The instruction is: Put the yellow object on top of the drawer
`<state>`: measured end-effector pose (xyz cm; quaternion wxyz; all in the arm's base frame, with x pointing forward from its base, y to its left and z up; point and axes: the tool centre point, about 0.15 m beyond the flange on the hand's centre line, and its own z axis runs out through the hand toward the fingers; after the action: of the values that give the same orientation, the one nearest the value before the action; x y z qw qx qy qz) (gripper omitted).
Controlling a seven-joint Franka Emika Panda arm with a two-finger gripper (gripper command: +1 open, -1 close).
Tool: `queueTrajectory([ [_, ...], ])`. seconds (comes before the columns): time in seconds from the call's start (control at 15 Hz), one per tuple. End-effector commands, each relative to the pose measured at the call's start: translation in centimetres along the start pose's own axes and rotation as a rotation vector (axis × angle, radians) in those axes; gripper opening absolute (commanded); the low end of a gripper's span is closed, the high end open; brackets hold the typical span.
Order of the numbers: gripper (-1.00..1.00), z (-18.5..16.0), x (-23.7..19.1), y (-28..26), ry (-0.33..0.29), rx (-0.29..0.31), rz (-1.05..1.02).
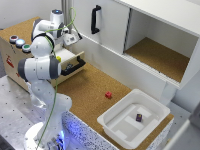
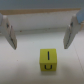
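Dark markings show on yellow cube's upper face

In the wrist view, the yellow cube (image 2: 48, 59) carries two dark marks: a short vertical stroke like an "I" or "1", and just below it a blurred "U"-like shape. Red marks on the drawer (image 1: 9, 62) side are too small to read.

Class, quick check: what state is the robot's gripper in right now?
Gripper: open, holding nothing; its fingers stand apart, with the yellow object lying free beyond them.

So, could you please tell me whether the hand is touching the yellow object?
Apart: the wrist view shows the yellow object below the open hand, clear of both fingers.
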<state>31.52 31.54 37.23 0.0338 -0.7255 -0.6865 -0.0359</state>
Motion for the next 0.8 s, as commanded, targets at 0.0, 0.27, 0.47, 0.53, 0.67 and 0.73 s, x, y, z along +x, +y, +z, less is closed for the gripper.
queueTrajectory([
  [0.0, 1.0, 3.8, 0.0, 2.6, -0.079, 0.036, -0.004],
  [0.27, 1.0, 5.2, -0.7, 2.5, -0.061, 0.046, 0.004],
  [0.47, -1.0, 5.9, -0.4, 1.8, -0.051, 0.056, -0.008],
  [0.53, -1.0, 6.1, -0.5, 1.5, -0.043, 0.055, -0.006],
  [0.67, -1.0, 6.4, -0.5, 1.0, -0.051, 0.065, -0.006],
  [0.73, -1.0, 6.4, -0.6, 0.9, -0.039, 0.074, 0.012],
])
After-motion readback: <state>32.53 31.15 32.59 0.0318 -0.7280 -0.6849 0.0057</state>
